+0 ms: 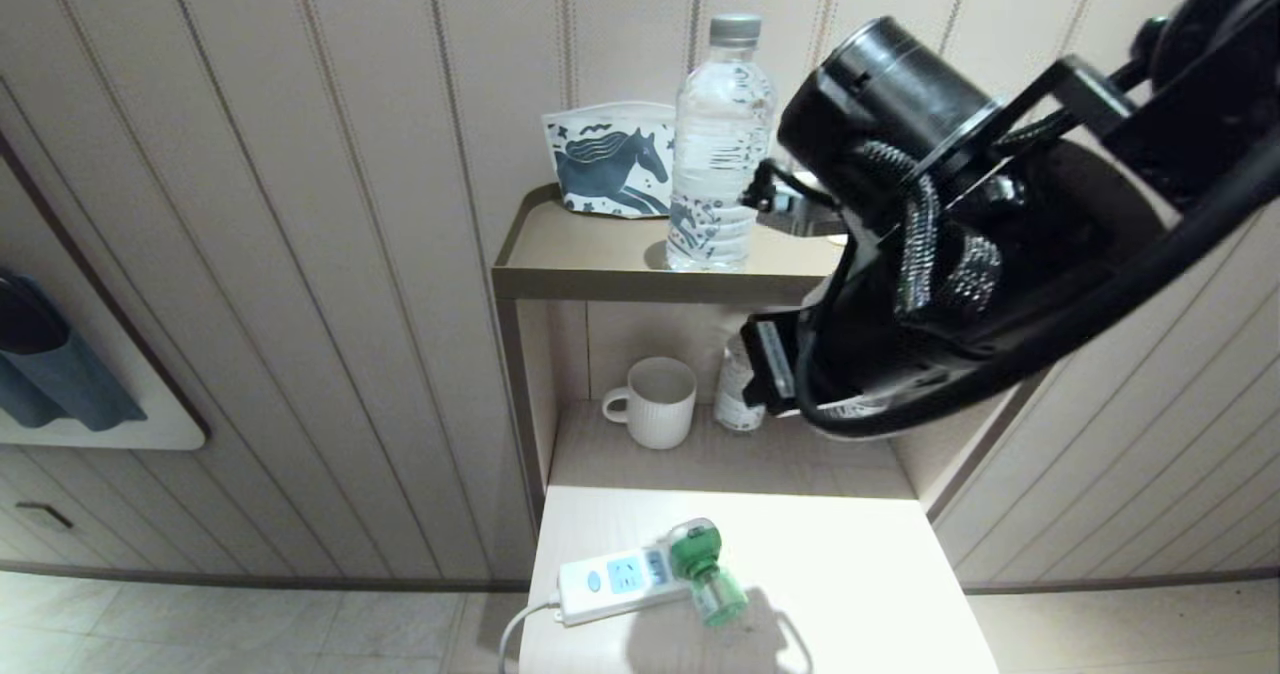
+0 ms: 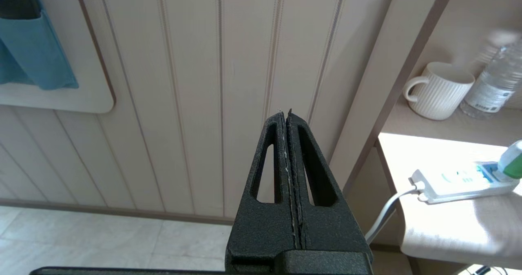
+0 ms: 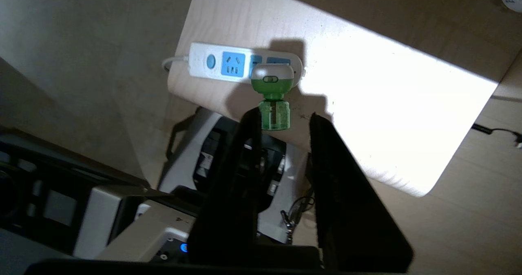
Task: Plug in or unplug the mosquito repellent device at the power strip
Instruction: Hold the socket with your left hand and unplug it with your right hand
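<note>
1. The power strip (image 1: 615, 582) is seen lying flat near the front left corner of the pale wooden surface (image 1: 860, 594), its blue oval button at the left end and its white cord (image 1: 520, 626) dropping over the surface's left edge.
2. The mosquito repellent device (image 1: 705, 574) is seen plugged into the right end of the power strip, with its white-and-green top on the socket and its green liquid bottle lying out over the surface toward the front.
3. The right claw (image 3: 281, 118) is held above the surface with its two dark fingers parted; nothing is gripped between them, and in the right wrist view the device's green bottle is seen past the fingertips, in line with the gap.
4. In the head view, the right arm (image 1: 960, 244) fills the upper right and hides part of the shelf unit.
5. The left claw (image 2: 288, 120) is held off to the left of the surface, facing the panelled wall, with its fingers pressed together and nothing between them.
6. A white ribbed mug (image 1: 655, 402) and a small bottle beside it are seen in the lower shelf niche behind the surface.
7. A clear water bottle (image 1: 722, 144) and a pouch printed with a horse (image 1: 610, 159) are seen on the upper shelf.
</note>
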Tool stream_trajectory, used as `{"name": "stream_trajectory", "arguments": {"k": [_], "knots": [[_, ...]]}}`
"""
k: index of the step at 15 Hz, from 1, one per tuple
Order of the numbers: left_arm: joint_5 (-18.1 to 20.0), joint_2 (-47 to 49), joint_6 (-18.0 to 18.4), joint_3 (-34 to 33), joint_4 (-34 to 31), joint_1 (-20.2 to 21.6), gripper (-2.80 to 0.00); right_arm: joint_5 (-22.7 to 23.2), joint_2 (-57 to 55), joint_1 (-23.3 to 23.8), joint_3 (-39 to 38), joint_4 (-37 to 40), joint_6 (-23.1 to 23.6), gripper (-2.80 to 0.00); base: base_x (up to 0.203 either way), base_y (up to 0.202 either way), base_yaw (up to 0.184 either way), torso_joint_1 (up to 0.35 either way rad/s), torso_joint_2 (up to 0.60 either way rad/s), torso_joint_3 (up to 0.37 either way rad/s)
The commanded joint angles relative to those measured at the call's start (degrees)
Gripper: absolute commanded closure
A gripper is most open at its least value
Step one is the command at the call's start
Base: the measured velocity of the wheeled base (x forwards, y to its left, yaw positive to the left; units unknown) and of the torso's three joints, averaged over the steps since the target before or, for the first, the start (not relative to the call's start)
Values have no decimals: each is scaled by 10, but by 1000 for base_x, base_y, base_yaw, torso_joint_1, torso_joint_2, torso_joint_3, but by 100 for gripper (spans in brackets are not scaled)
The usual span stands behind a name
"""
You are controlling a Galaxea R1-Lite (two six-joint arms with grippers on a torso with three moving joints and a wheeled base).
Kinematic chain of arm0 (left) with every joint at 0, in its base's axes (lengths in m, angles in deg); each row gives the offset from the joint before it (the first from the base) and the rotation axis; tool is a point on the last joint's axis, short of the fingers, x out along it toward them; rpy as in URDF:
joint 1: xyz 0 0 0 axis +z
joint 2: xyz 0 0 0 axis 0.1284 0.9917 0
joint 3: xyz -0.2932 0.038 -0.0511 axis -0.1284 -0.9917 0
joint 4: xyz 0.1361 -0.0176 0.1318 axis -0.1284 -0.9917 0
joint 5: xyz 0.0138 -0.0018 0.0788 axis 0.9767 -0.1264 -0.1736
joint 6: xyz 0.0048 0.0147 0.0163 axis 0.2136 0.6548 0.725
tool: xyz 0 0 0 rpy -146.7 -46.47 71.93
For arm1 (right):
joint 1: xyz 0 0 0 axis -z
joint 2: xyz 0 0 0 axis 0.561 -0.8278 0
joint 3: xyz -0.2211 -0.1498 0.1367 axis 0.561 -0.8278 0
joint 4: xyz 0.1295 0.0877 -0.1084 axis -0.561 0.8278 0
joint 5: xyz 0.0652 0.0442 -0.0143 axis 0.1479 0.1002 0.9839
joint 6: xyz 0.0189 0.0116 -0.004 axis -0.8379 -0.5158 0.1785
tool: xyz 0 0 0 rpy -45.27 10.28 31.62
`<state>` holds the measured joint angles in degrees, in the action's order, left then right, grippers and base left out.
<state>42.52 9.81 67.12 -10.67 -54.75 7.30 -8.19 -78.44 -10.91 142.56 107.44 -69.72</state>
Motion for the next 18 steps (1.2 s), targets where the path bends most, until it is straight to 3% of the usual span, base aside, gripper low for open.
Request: {"name": "stream_trajectory", "arguments": {"k": [1,4,18], "knots": [[0,1,-1,0,0,0,0,-3,-25,-14,-7,15,41,-280,0,0,0,0,0,0],[0,1,-1,0,0,0,0,-2,-53,-15,-17,28,78,-280,0,0,0,0,0,0],[0,1,-1,0,0,0,0,5,-232,-11,-52,-12,82,-280,0,0,0,0,0,0]]}}
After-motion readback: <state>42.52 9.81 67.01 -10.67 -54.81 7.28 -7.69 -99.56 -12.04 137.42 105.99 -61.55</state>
